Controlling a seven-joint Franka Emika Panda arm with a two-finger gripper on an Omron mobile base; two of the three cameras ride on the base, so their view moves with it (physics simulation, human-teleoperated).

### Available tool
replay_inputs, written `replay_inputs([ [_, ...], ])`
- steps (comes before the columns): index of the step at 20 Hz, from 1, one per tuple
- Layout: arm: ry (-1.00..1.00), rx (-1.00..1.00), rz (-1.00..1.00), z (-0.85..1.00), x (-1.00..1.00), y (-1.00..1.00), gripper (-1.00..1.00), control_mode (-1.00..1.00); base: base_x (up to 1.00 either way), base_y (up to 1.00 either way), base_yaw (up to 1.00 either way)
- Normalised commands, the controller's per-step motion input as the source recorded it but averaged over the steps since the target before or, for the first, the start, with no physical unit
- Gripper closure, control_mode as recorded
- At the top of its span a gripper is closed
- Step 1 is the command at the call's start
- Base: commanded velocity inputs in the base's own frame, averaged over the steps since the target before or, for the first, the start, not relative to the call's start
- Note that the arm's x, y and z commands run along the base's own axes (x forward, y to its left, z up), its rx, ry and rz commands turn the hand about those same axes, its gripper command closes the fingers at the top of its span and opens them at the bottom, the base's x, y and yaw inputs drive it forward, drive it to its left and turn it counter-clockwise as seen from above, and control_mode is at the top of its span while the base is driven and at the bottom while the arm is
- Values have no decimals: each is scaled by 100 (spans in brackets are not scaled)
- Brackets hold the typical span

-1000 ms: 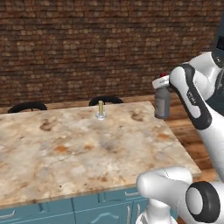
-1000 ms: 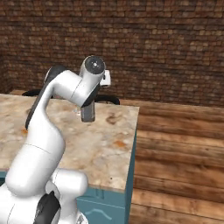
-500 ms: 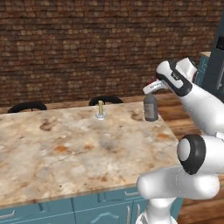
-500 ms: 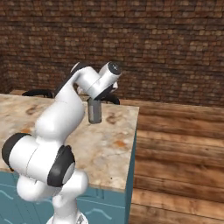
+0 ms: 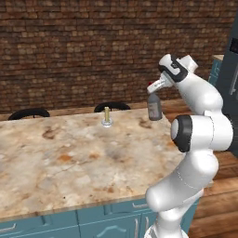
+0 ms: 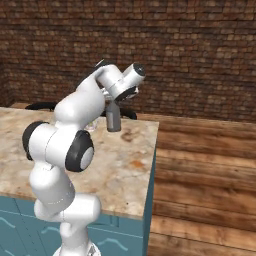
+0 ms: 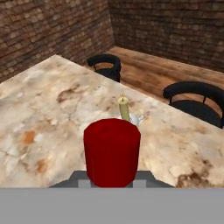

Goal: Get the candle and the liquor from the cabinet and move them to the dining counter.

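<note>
- Gripper [image 5: 156, 88]: at the end of the white arm, over the far right part of the surface; clamped on the neck of the liquor, just under the cap.
- Liquor [image 5: 155, 107]: dark grey bottle, upright, hanging from the gripper with its base well above the stone top, not touching it. The right base view shows it [image 6: 113, 118] near the far edge, beside a brown patch in the stone. In the hand view the red cap [image 7: 112, 151] sits in the foreground, seen from above.
- Dining counter [image 5: 69, 162]: wide beige marbled surface with orange-brown patches, on a teal base with drawer fronts [image 5: 111, 216] along the near side. Its right end [image 6: 135, 170] stops at the wooden floor [image 6: 200, 170].
- Candle [image 5: 107, 116]: short yellow stick in a small pale holder, upright on the surface near the far edge, left of the bottle and apart from it. In the hand view it [image 7: 124, 109] stands just beyond the cap.
- Stools [image 5: 111, 106]: two black seat backs past the far edge of the surface, the second [image 5: 29, 113] further left.
- Brick wall [image 5: 93, 46]: dark brown, behind everything.
</note>
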Motion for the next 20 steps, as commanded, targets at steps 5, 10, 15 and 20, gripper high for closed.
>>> replay_inputs([
  [5, 0, 5, 6, -46, 59, 10, 100, -100, 0, 0, 0],
  [10, -9, 4, 1, -56, 26, 7, 100, -100, 0, 0, 0],
  [15, -10, 1, 0, -65, 7, 4, 100, -100, 0, 0, 0],
  [20, -16, 0, 0, -55, 12, 15, 100, -100, 0, 0, 0],
])
